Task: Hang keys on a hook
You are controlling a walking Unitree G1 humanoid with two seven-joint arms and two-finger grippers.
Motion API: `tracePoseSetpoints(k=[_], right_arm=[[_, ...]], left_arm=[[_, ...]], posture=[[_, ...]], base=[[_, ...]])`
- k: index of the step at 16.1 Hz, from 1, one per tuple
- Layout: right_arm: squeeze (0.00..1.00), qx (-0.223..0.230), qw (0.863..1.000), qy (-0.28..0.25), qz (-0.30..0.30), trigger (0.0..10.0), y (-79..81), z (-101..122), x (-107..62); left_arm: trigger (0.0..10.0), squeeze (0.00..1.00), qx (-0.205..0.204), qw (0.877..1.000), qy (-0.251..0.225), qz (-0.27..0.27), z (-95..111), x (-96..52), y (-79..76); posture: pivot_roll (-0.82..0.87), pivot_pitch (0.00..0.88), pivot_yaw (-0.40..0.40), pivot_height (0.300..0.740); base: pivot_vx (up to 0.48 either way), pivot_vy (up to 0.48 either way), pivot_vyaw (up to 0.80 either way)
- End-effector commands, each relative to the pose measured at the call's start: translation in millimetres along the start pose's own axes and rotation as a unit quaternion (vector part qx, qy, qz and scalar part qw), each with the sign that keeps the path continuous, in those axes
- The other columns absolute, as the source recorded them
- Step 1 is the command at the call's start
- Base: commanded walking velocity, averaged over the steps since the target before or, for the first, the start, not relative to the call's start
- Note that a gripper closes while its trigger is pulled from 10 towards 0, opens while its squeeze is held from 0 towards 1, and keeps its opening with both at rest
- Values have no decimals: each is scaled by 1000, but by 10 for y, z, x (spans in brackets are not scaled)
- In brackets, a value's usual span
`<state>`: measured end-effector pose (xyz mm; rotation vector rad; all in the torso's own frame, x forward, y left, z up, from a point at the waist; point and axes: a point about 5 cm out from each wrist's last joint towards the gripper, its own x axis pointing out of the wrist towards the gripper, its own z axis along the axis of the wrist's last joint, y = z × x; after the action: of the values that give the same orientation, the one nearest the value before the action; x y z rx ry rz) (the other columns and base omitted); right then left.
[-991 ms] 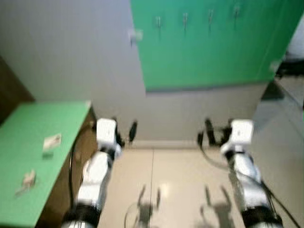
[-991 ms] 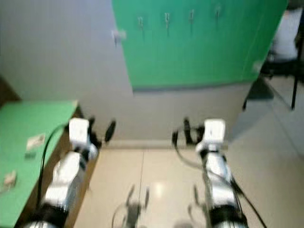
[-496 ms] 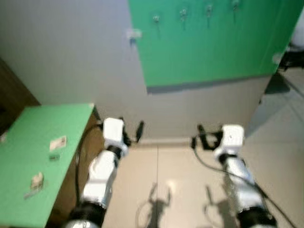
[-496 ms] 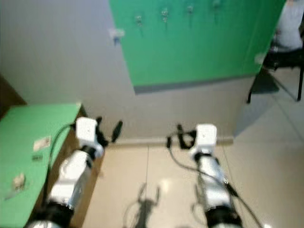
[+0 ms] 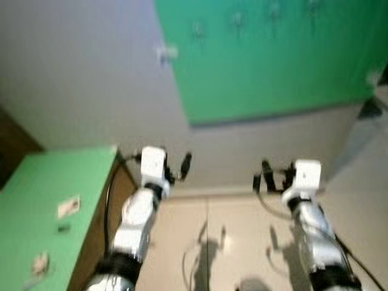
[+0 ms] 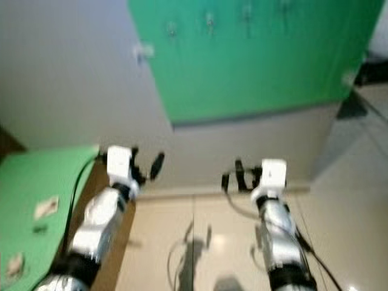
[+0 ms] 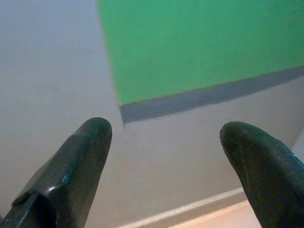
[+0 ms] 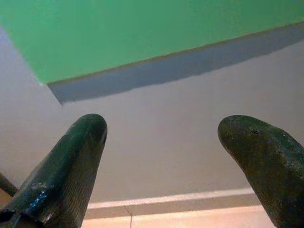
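Both grippers hung over the tiled floor (image 5: pixel 242 242), pointing toward a grey wall (image 5: pixel 79 79). The left gripper (image 7: pixel 164 156) had its fingers spread wide with nothing between them, and the right gripper (image 8: pixel 164 156) was equally agape and empty.

High on the wall sat a green board (image 5: pixel 273 66) carrying a row of blurred hooks (image 5: pixel 236 19) near its top edge, well above and beyond either gripper. A small pale fitting (image 5: pixel 165 53) stuck out from the wall just left of the board.

To the robot's left stood a green-topped table (image 5: pixel 36 182), close beside the left arm. On it lay a pale card (image 5: pixel 68 207), a small dark item (image 5: pixel 62 228) and another small pale thing (image 5: pixel 39 264) nearer the front edge; the blur made it impossible to tell which, if any, were the keys.

A black cable (image 5: pixel 108 200) looped between the left arm and the table. At the far right, a dark shape (image 5: pixel 370 109) stood by the wall.
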<state>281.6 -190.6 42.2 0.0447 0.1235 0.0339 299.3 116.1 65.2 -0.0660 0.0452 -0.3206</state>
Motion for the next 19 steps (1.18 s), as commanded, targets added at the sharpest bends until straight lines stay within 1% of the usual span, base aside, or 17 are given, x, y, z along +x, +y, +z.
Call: tracePoseSetpoints(k=[1, 2, 6, 9, 10, 11, 12, 13, 14, 15, 17, 18, 19], right_arm=[[0, 12, 1000, -1, 19, 10000, 154, -11, 10], [0, 16, 1000, 2, 24, 10000, 179, -16, 14], [0, 22, 999, 7, 32, 10000, 178, -15, 29], [0, 18, 999, 8, 39, 10000, 196, -8, 39], [0, -3, 999, 4, 49, 10000, 196, 31, 47], [0, -26, 998, -3, 55, 10000, 179, 87, 53], [0, -30, 998, -5, 54, 10000, 151, 118, 61], [0, -37, 998, -3, 59, 10000, 97, 144, 65], [0, -40, 997, -2, 62, 10000, 77, 157, 72], [0, -58, 995, 2, 76, 10000, 30, 197, 100], [0, -66, 994, 4, 83, 10000, 11, 223, 111], [0, -75, 993, 6, 91, 10000, -31, 288, 159], [0, -70, 994, 6, 88, 10000, -53, 315, 189]], left_arm=[[10000, 0, 14, 1000, 2, 21, 22, -33, 159], [10000, 0, 10, 1000, -1, 22, 32, -37, 167], [10000, 0, 2, 999, 5, 34, -2, -64, 190], [10000, 0, 1, 999, 17, 45, -32, -53, 205], [10000, 0, -5, 998, 21, 54, -67, -61, 226], [10000, 0, -9, 998, 24, 66, -121, -97, 250], [10000, 0, -1, 997, 21, 71, -147, -135, 252], [10000, 0, -7, 997, 16, 71, -185, -185, 206], [10000, 0, -17, 997, 14, 69, -202, -205, 177], [10000, 0, -21, 998, 10, 56, -242, -236, 71], [10000, 0, -21, 998, 12, 57, -261, -236, 39], [10000, 0, -31, 997, 22, 73, -310, -236, 27], [10000, 0, -29, 996, 25, 76, -321, -235, 21]], posture=[[-268, 0, 170, 740], [-263, 0, 173, 740], [-257, 0, 175, 740], [-257, 0, 168, 740], [-256, 0, 147, 740], [-256, 0, 126, 740], [-255, 0, 121, 740], [-252, 10, 85, 740], [-249, 18, 75, 740], [-244, 28, 36, 740], [-243, 29, 28, 740], [-244, 23, 5, 740], [-242, 23, 12, 740]], base=[[439, 0, 0], [435, 0, 0], [263, 401, 731], [0, 0, 673], [0, 0, 613], [0, 0, 0], [0, 0, 0], [0, 0, 0], [0, 0, 0], [0, 0, 0], [0, 0, 0], [0, 0, 0], [0, 0, 0]])
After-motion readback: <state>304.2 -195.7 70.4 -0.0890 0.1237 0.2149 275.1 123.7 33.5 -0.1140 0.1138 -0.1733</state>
